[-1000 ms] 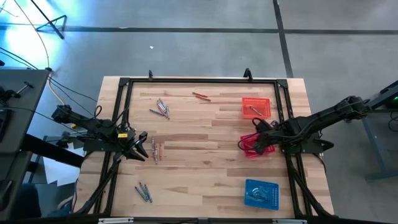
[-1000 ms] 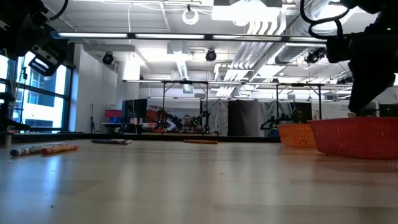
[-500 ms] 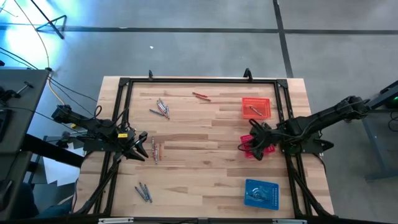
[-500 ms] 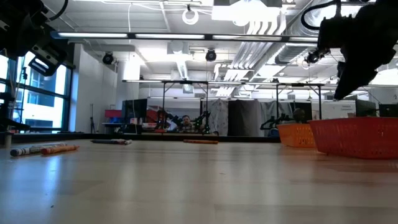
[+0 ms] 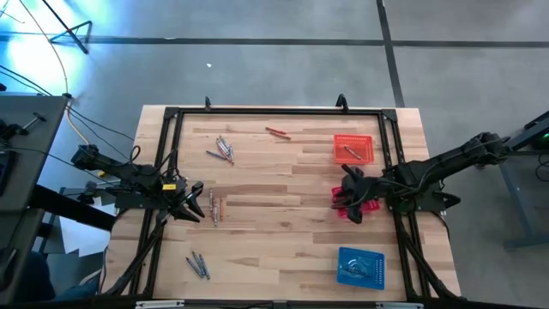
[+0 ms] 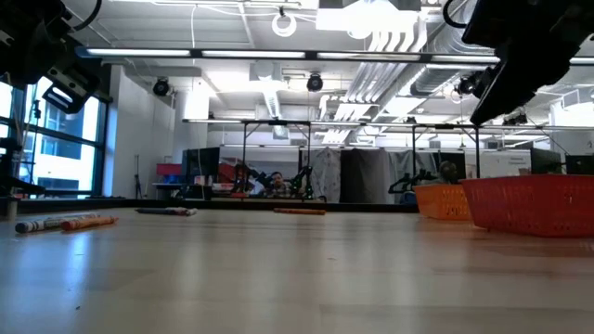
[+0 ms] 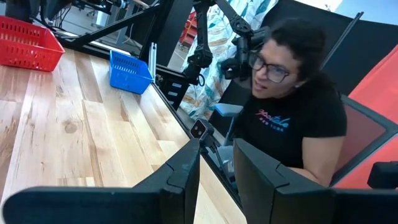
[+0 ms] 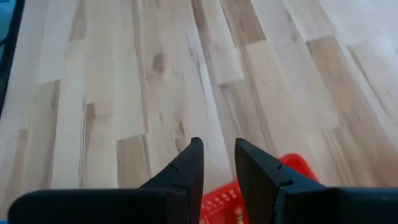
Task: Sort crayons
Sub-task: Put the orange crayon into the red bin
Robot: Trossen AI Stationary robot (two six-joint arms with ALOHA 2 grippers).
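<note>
The crayons lie in groups on the wooden table: an orange and grey trio (image 5: 214,207), a grey cluster (image 5: 225,148), a red one (image 5: 276,131) and grey ones (image 5: 199,265) near the front. One crayon lies in the orange basket (image 5: 353,148). My right gripper (image 5: 347,187) hangs narrowly open and empty above the red basket's (image 5: 353,209) left edge; the right wrist view (image 8: 217,165) shows bare table between its fingers. My left gripper (image 5: 196,206) waits narrowly open and empty just left of the orange and grey trio.
The blue basket (image 5: 360,266) stands at the front right. A black frame (image 5: 274,112) runs along the table's edges. A person (image 7: 292,106) sits beyond the table's near edge. Bare wood lies in the table's middle (image 5: 283,223).
My right gripper has risen out of the red basket and gone a little toward the table's middle. The red basket has stayed in place.
</note>
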